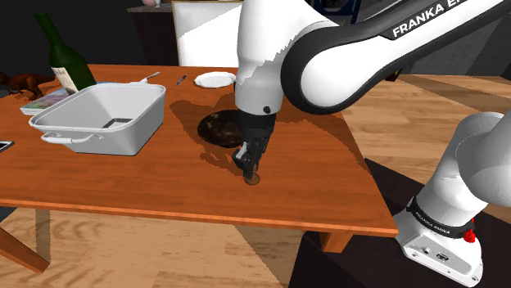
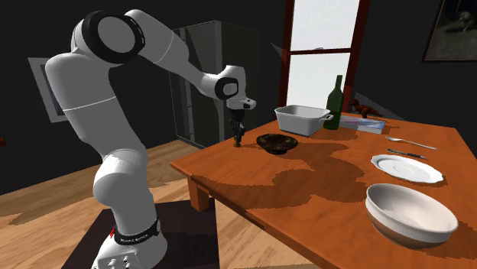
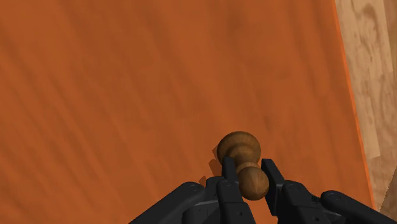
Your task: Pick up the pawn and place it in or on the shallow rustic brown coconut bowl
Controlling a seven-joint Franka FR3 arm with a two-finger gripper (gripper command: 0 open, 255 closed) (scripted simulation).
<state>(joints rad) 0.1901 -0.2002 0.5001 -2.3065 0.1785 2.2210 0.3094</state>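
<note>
A small brown wooden pawn (image 3: 238,147) stands upright on the orange-brown table (image 1: 311,196), near its front edge. My black gripper (image 3: 249,170) points straight down and is shut on the pawn's round head, one finger (image 3: 227,173) on each side. In the shoulder view the pawn's base (image 1: 254,177) shows just below the gripper (image 1: 249,166), and I cannot tell whether it touches the table. The dark brown coconut bowl (image 1: 218,128) lies just behind the gripper, partly hidden by the hand. From the second exterior view the bowl (image 2: 277,142) sits to the right of the pawn (image 2: 238,142).
A white baking dish (image 1: 106,119) stands left of the bowl, with a green bottle (image 1: 67,61) behind it. A white plate (image 1: 214,79) and cutlery lie at the far side. A large white bowl (image 2: 409,214) sits near another table corner. The table's edge (image 3: 353,127) runs close beside the pawn.
</note>
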